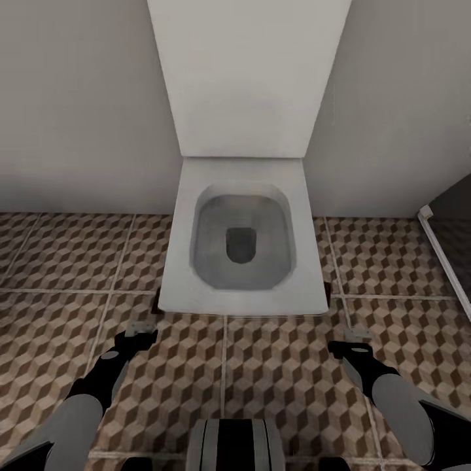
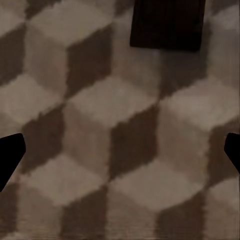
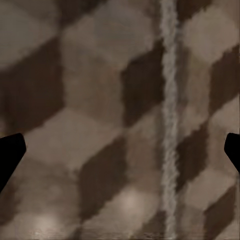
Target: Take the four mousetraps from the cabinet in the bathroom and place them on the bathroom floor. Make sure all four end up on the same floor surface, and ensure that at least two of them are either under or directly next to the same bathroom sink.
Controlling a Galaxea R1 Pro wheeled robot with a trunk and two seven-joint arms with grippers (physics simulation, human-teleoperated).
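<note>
The bathroom floor (image 1: 275,373) of brown, beige and white cube-pattern tiles spreads below me. My left gripper (image 1: 140,329) hangs low over it at the left, just in front of the toilet's near left corner. My right gripper (image 1: 356,335) hangs at the right, near the toilet's other front corner. In the left wrist view the left gripper (image 2: 120,152) is open over bare tile (image 2: 115,100), with nothing between its fingers. The right gripper (image 3: 120,152) is open too, over tile crossed by a pale grout line (image 3: 170,125). Two mousetraps lie by the toilet's front corners; the cabinet and the sink are out of view.
A white toilet (image 1: 190,275) with its lid (image 1: 245,78) raised stands straight ahead against a pale wall. A dark shower base with a white rim (image 1: 445,258) lies at the right edge. A dark rectangular mousetrap (image 2: 167,25) shows on the floor ahead of the left gripper.
</note>
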